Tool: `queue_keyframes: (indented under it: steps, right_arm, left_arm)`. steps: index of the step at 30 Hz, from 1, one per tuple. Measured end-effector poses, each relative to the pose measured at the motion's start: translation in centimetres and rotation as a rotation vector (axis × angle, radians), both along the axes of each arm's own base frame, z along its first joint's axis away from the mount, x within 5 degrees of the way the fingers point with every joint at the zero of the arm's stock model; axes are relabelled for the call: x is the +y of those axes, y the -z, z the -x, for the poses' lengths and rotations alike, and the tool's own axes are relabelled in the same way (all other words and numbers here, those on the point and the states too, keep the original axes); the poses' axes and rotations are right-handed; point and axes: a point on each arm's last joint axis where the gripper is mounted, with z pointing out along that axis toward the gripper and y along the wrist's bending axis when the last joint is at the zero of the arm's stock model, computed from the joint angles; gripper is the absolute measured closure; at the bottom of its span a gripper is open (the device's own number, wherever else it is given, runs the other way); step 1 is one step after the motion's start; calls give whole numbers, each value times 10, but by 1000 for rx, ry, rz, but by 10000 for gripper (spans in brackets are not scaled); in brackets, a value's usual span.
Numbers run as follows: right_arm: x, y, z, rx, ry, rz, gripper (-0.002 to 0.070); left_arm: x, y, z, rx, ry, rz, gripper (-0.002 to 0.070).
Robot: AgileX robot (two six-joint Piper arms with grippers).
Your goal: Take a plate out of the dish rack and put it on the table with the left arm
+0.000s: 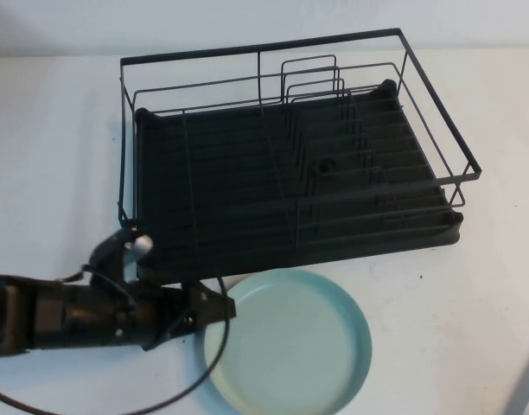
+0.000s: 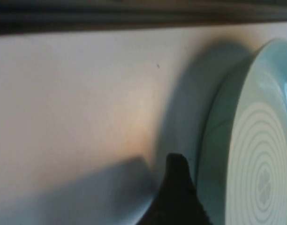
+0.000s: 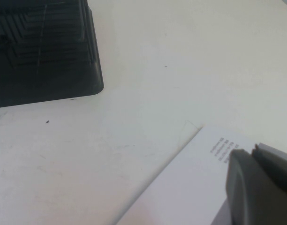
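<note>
White desk (image 1: 48, 130) carrying dish rack (image 1: 282, 160); plate (image 1: 290, 341) lying just before rack, left gripper (image 1: 214, 308) touching its rim, fingers' spread unclear; right gripper unseen.

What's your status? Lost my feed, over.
Left gripper at plate rim, near side of dish rack. Plate flat on table. Right gripper parked over table, off to the right. Nothing in the way.
</note>
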Motion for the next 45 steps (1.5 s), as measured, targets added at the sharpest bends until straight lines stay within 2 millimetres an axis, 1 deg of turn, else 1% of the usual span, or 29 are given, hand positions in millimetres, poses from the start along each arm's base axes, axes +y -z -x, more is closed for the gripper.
queue_keyframes:
  steps: [3,6,7,8,9,10,12,13,14,15,17,21,23,24,26,29,31,35,38,40,43,45]
  right_arm:
    - [0,0,0,0,0,0,694]
    - [0,0,0,0,0,0,694]
    - [0,0,0,0,0,0,694]
    - [0,0,0,0,0,0,694]
    - [0,0,0,0,0,0,694]
    - [0,0,0,0,0,0,694]
    - [0,0,0,0,0,0,694]
    - [0,0,0,0,0,0,694]
    - [0,0,0,0,0,0,694]
    - [0,0,0,0,0,0,694]
    - [0,0,0,0,0,0,694]
    - [0,0,0,0,0,0,694]
    - [0,0,0,0,0,0,694]
    - [0,0,0,0,0,0,694]
    - [0,0,0,0,0,0,694]
    - [0,0,0,0,0,0,694]
    - [0,0,0,0,0,0,694]
    - [0,0,0,0,0,0,694]
    - [0,0,0,0,0,0,694]
    - [0,0,0,0,0,0,694]
    - [0,0,0,0,0,0,694]
    - [0,0,0,0,0,0,694]
  left_arm:
    - [19,-9,-6,-21,-38,54,189]
    - [41,-32,-8,-86,-60,152,188]
    - [50,-41,-8,-115,-67,182,204]
    - [59,-52,-5,-146,-70,202,236]
    - [65,-60,-2,-173,-64,211,281]
    - [72,-70,3,-208,-56,203,342]
    - [81,-86,16,-272,-16,136,487]
    - [82,-95,24,-308,18,91,552]
    - [82,-103,33,-346,46,43,596]
    - [80,-112,41,-387,63,4,620]
    - [77,-126,60,-466,77,-83,652]
    - [73,-153,96,-640,57,-230,671]
    - [72,-167,120,-734,35,-278,673]
    - [72,-172,130,-764,28,-287,673]
    - [70,-181,157,-854,44,-319,675]
    - [71,-186,190,-992,53,-424,675]
    - [74,-187,206,-1036,25,-485,675]
    - [82,-183,227,-1008,-117,-526,675]
    - [89,-180,234,-959,-207,-552,675]
    - [92,-179,234,-951,-249,-562,676]
    - [97,-173,228,-965,-334,-544,676]
    - [102,-165,221,-982,-423,-527,676]
